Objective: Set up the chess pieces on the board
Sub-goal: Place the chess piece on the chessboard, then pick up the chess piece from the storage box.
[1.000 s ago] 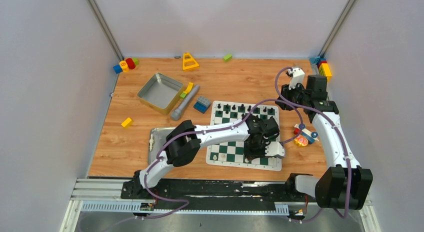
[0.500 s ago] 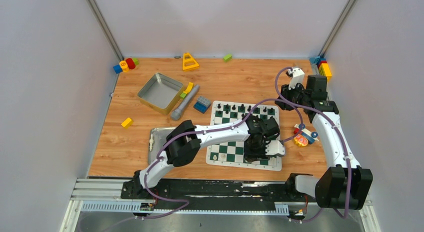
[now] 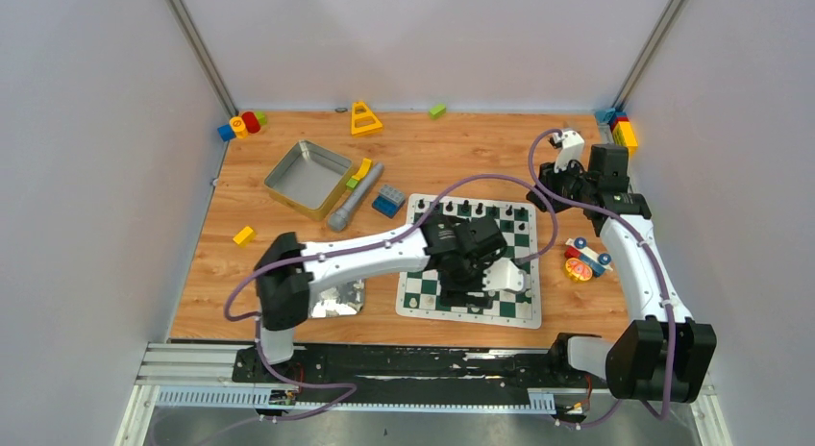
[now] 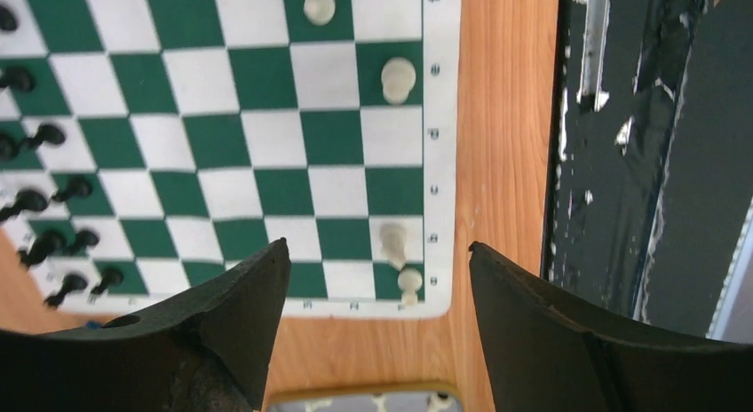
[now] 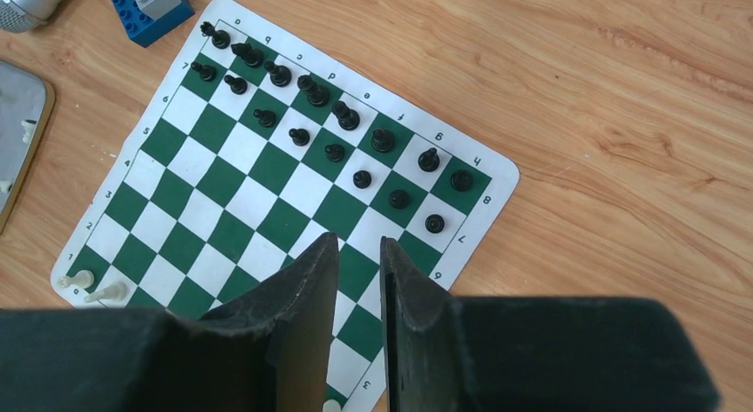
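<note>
The board [image 5: 257, 208] has tiny letters and numbers printed along its white edge. By its far right corner a 7 and an 8 can be read. The board lies flat on a table [image 3: 216, 273] of light brown wood. Plain pale walls [image 3: 96, 129] stand on three sides, and a black rail [image 3: 432, 359] runs along the near edge. The black chess pieces [image 5: 337, 119] stand in the two far rows of the board. At least five cream chess pieces [image 4: 398, 79] stand in the near rows, two of them close together in the near left corner. A shiny silver tray [image 3: 338, 300] lies just beside the board's left edge. A blue block [image 5: 146, 5] sits near the board's far left corner. The left gripper [image 4: 377, 248] hangs over the near left part of the board. Its fingers are spread wide with nothing between them. The two corner pieces show in the gap, down on the board below. The right gripper [image 5: 358, 241] is up above the table by the board's far right corner, looking down on the board. Its fingers are almost together, with only a thin gap, and they hold nothing.
</note>
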You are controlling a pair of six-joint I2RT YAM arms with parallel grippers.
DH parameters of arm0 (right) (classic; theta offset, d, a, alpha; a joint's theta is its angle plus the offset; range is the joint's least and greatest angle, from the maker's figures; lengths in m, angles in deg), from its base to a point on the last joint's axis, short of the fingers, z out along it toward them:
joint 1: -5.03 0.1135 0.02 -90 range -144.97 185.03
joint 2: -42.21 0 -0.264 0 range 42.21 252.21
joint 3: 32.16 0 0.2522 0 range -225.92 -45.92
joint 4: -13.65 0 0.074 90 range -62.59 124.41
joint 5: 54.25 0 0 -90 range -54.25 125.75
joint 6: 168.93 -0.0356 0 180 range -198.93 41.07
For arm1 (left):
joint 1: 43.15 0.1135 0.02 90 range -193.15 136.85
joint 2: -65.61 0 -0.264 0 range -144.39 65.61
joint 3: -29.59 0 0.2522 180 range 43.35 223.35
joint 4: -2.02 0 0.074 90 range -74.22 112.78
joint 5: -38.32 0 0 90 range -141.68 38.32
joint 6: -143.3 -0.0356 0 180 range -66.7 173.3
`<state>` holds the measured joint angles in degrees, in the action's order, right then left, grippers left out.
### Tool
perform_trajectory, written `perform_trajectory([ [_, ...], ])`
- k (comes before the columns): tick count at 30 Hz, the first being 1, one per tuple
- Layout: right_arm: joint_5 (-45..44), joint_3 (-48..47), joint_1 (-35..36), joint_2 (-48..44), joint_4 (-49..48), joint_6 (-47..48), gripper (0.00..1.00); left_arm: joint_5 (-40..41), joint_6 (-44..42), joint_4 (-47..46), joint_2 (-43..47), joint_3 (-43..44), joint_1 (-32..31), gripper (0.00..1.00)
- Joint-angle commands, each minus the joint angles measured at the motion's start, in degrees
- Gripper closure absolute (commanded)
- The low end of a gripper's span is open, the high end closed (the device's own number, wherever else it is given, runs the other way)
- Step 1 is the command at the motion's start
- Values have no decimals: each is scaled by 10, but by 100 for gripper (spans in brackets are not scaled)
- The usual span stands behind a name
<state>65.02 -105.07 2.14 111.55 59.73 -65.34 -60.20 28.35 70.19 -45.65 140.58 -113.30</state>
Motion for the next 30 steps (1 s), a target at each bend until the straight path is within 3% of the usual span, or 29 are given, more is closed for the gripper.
perform_trajectory([
  [1,25,-1,0,2,-12,5,74,36,-23,0,123,-73,31,18],
  [8,23,1,22,9,-11,11,67,32,-21,1,277,-266,137,16],
  [14,19,3,60,14,-12,19,64,18,-35,-18,366,-369,303,23],
  [16,14,3,69,17,-12,22,64,20,-32,-26,375,-388,357,24],
  [22,8,4,86,20,-12,28,65,35,-25,-55,339,-421,428,34],
  [25,7,5,88,19,-11,30,65,24,-22,-60,310,-425,450,41],
  [30,7,7,89,18,-10,33,65,22,-14,-79,283,-438,460,44],
])
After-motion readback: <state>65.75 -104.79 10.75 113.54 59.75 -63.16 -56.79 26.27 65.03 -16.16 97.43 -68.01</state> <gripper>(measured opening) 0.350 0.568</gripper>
